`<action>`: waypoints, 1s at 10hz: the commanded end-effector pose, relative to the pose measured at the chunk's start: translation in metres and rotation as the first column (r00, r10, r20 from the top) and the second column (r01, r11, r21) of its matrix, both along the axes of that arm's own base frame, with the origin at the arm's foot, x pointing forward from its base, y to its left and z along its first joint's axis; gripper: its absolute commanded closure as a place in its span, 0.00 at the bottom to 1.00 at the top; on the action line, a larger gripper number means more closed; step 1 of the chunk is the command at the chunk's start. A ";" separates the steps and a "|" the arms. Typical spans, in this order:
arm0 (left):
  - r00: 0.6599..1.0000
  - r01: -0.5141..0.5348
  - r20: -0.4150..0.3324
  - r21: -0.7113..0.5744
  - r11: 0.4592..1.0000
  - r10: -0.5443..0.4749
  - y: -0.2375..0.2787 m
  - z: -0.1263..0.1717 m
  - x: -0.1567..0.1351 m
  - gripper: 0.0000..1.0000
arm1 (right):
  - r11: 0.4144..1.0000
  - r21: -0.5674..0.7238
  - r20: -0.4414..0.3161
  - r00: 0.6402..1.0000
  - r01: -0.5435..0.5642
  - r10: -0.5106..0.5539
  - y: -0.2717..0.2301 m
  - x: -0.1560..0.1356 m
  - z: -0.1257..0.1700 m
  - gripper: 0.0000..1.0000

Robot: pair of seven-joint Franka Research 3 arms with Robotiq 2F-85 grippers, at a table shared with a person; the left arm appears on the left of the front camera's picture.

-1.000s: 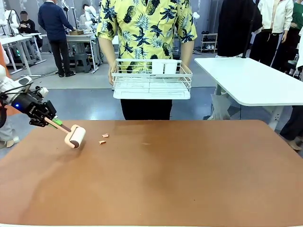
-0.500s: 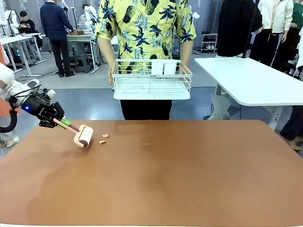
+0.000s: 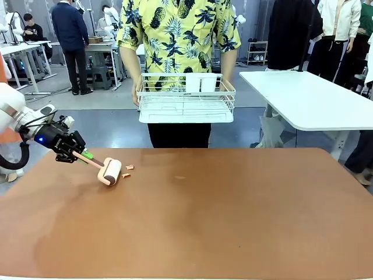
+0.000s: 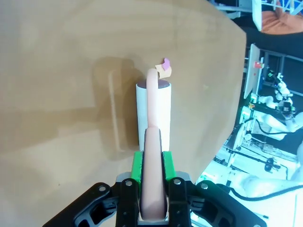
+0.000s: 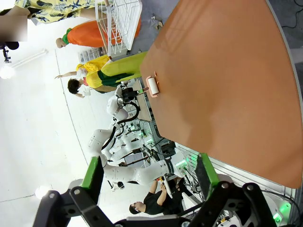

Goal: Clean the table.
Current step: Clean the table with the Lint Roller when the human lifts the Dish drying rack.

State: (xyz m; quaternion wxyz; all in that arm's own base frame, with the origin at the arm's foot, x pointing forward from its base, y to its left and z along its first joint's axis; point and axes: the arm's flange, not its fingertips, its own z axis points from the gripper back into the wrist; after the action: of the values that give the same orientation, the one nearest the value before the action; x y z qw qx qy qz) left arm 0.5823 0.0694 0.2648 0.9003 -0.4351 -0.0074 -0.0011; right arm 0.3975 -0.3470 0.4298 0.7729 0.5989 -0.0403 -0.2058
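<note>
- On the far left of the wide brown table point(image 3: 233, 216), which stretches across the near side, two tiny scraps point(image 3: 126, 175) lie.
- The sticky roller point(image 3: 110, 172) has rolled right and is now just beside them.
- The left gripper point(image 3: 76, 153) is clenched on the roller's handle.
- The right gripper point(image 5: 147, 163) is released, holding nothing.
- The scraps look next to go.

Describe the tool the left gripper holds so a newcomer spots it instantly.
Start at the big reddish-brown table, far-left part. There the left gripper clamps a peach-handled lint roller, its white drum down on the tabletop. Next to it lie two tiny tan scraps; it alone is a handled cylinder.
</note>
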 end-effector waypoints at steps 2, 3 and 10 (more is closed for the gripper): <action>0.999 0.041 0.000 0.007 0.999 -0.041 -0.023 -0.030 -0.003 0.81 | 1.000 -0.004 0.005 1.000 0.000 0.000 0.001 0.000 0.003 0.00; 0.998 0.060 -0.004 -0.006 0.998 -0.060 -0.029 -0.030 -0.002 0.81 | 1.000 -0.004 0.005 1.000 0.000 0.000 0.001 0.000 0.003 0.00; 0.999 0.013 -0.029 -0.123 0.992 -0.017 -0.094 -0.032 -0.011 0.81 | 1.000 -0.004 0.005 1.000 0.000 0.000 0.001 0.000 0.003 0.00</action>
State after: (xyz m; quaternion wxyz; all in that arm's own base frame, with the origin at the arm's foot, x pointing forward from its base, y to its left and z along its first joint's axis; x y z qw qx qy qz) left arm 0.5866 -0.0152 0.2407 0.8721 -0.4893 0.0035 0.0008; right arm 0.3975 -0.3470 0.4298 0.7729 0.5989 -0.0402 -0.2057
